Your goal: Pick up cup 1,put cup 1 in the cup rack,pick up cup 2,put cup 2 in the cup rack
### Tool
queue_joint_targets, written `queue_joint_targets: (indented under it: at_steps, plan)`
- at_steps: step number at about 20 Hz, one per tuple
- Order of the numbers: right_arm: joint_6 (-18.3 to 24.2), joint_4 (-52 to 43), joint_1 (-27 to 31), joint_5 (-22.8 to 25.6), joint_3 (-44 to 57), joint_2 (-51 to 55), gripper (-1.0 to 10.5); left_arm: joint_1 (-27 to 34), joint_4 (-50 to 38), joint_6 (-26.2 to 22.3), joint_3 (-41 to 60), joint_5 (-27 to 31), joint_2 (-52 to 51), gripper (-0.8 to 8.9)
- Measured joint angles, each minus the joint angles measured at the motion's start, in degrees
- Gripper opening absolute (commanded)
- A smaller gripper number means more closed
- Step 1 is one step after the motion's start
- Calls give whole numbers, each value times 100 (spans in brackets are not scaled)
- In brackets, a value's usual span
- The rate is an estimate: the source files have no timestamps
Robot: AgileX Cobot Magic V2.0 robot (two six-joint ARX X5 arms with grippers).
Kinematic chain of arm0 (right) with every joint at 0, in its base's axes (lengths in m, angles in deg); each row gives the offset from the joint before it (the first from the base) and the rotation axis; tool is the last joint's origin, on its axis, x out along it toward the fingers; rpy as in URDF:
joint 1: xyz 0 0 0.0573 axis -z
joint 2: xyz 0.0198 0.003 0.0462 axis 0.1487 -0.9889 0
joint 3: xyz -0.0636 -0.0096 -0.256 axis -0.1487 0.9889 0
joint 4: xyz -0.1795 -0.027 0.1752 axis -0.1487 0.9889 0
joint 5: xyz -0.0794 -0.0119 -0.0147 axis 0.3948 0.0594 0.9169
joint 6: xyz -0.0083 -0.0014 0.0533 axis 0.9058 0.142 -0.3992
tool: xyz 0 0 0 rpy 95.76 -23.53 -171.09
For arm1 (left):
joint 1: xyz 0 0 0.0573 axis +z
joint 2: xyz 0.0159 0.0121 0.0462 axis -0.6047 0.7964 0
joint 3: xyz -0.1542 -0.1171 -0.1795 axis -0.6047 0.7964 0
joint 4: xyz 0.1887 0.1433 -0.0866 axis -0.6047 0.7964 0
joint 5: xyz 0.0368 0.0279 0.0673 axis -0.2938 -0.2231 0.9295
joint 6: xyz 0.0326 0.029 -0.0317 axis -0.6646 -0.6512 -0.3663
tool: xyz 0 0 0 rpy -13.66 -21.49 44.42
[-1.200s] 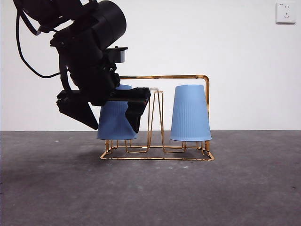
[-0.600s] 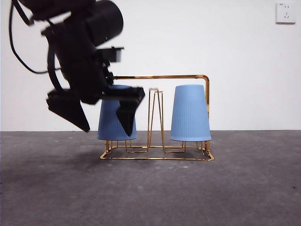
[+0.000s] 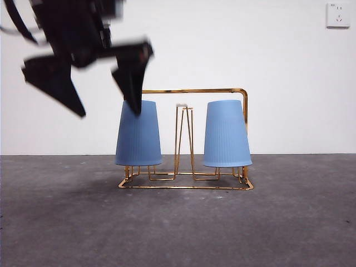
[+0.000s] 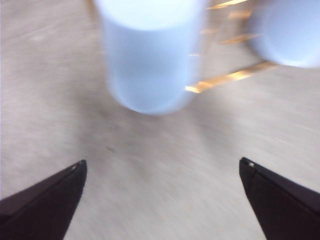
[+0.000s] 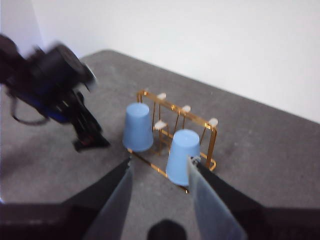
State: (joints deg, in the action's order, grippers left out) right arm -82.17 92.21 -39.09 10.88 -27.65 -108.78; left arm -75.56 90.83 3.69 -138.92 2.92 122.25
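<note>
The left gripper (image 3: 105, 92) hung above and to the left of the rack (image 3: 192, 90), its two black jaws spread wide and holding nothing; the image of it was blurred. In the left wrist view the same jaws stood far apart, with bare table (image 4: 160, 165) between them and the left cup (image 4: 150, 55) beyond.

The left cup (image 3: 138, 133), pale blue and upside down, sat over the rack's left prongs, one jaw tip in front of its upper part. At the middle, a pair of thin gold prongs (image 3: 184, 139) with pale tips stood bare. The right cup (image 3: 226, 133), also blue and inverted, sat over the right prongs, just beside the arched handle's upright.

The right gripper (image 5: 160, 190) waited well apart, looking down on the rack (image 5: 175, 132) and both cups, its jaws parted and empty. A socket (image 3: 337, 15) was on the wall, upper right.
</note>
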Motion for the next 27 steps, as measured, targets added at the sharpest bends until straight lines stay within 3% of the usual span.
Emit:
queue_joint_targets:
  at_steps: [7,15,17,27]
  plan:
    - [0,686,0,0,0,0,187,-529,833,127,0,-581,-1471,530]
    - [-98,1432,0,-2,0,-4,155,-953,1482,538,0,-944,-2929,-21]
    - [-184,1628,0,-2,-2,-11,-8,-1014,1506,597,0,-1025,-3226,-7]
    - [-540,1954,0,-203,0,-96,1,-1095,1746,658,0,-1036,-3895,-4]
